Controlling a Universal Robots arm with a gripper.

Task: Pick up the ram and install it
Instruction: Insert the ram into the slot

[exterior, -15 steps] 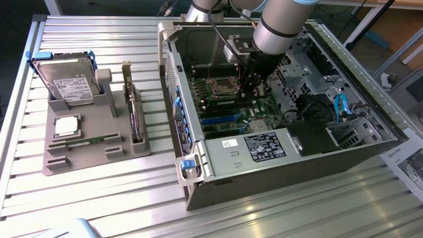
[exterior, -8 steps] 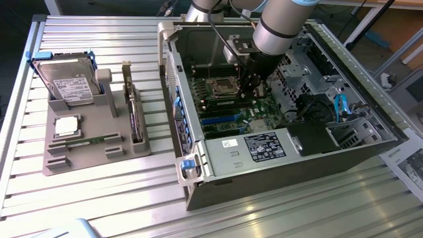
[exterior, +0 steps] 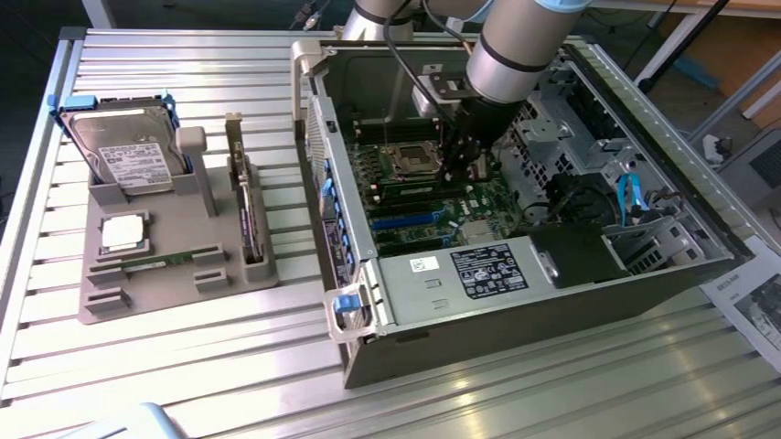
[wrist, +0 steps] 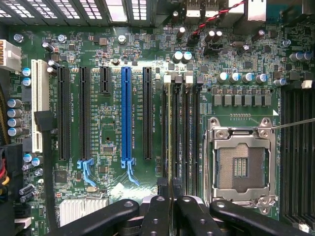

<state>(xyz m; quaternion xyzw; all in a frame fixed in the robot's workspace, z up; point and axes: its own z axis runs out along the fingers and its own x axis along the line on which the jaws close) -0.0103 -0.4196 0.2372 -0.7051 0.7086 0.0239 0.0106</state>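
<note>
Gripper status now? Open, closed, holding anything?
Gripper: closed on the ram, which stands edge-on at a memory slot beside the processor socket.

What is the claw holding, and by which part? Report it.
The claw is shut on the ram, seen edge-on. It grips the ram's upper long edge, and the ram stands among the memory slots beside the processor socket.
</note>
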